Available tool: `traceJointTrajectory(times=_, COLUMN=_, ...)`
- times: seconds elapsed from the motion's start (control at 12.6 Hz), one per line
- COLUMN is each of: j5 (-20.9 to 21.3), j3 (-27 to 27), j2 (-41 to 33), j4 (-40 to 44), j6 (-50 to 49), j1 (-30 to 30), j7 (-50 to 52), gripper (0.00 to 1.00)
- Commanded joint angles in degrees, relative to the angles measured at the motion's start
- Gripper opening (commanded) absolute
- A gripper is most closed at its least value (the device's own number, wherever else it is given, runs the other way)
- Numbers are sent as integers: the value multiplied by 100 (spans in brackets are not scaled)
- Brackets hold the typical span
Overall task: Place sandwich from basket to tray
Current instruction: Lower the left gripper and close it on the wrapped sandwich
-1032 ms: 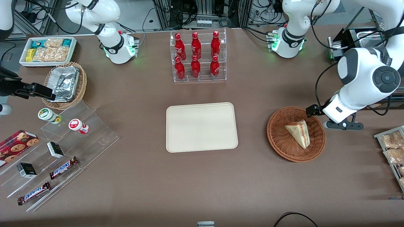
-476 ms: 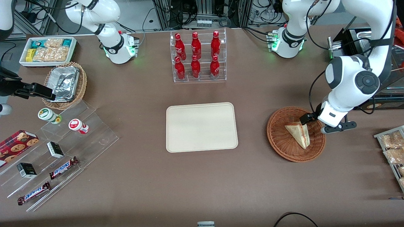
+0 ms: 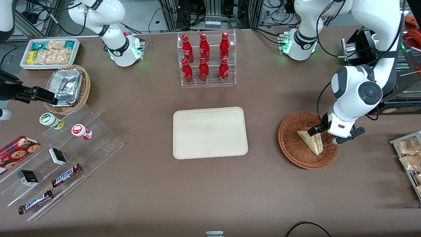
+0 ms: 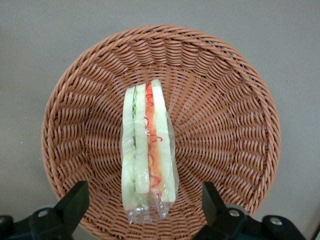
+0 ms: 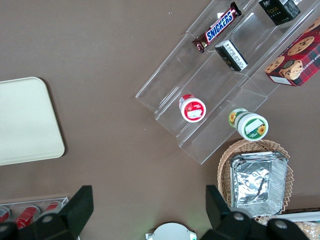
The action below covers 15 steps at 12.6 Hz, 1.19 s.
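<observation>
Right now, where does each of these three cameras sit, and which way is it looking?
Front view: high up, facing both robots across the table; shows the arms, with the gripper over the basket.
Left wrist view: on the working arm, looking straight down at the sandwich in the basket; open fingers straddle it.
Right wrist view: on the parked arm, looking down at the snack shelf and a tray corner.
Front and left wrist views share basket and sandwich.
</observation>
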<state>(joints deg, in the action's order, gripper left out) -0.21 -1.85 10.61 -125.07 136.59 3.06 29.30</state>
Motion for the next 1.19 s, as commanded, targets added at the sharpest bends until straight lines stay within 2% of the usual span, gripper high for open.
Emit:
traceJointTrajectory(times=0.0, j5=-50, j3=18, j2=196, j4=26, j6=297, j1=46, j7=522, gripper=100)
traceJointTrajectory(times=0.48, j5=-50, j3=9, j2=644, j4=35, j6=527, j1=46, j7=612, gripper=100)
traceJointTrajectory(times=0.56, j5=-50, j3=9, j2=653, j4=35, j6=535, j1=46, j7=664, gripper=93)
traceJointTrajectory(times=0.63, j5=-50, j3=9, j2=636, j4=35, j6=518, j1=54, j7=761, gripper=49)
traceJointTrajectory(times=0.71, j5=-50, j3=9, j2=610, j4=35, j6=474, j1=55, j7=762, gripper=22)
traceJointTrajectory(times=0.79, j5=-50, j3=9, j2=583, j4=26, j6=413, j1=55, j7=718, gripper=1)
traceJointTrajectory(times=0.95, j5=-41, j3=9, j2=470, j4=166, j6=37, j1=55, j7=543, gripper=0)
traceJointTrajectory(times=1.11, j5=-41, j3=0, j2=442, j4=787, j6=-996, j1=55, j7=183, gripper=0)
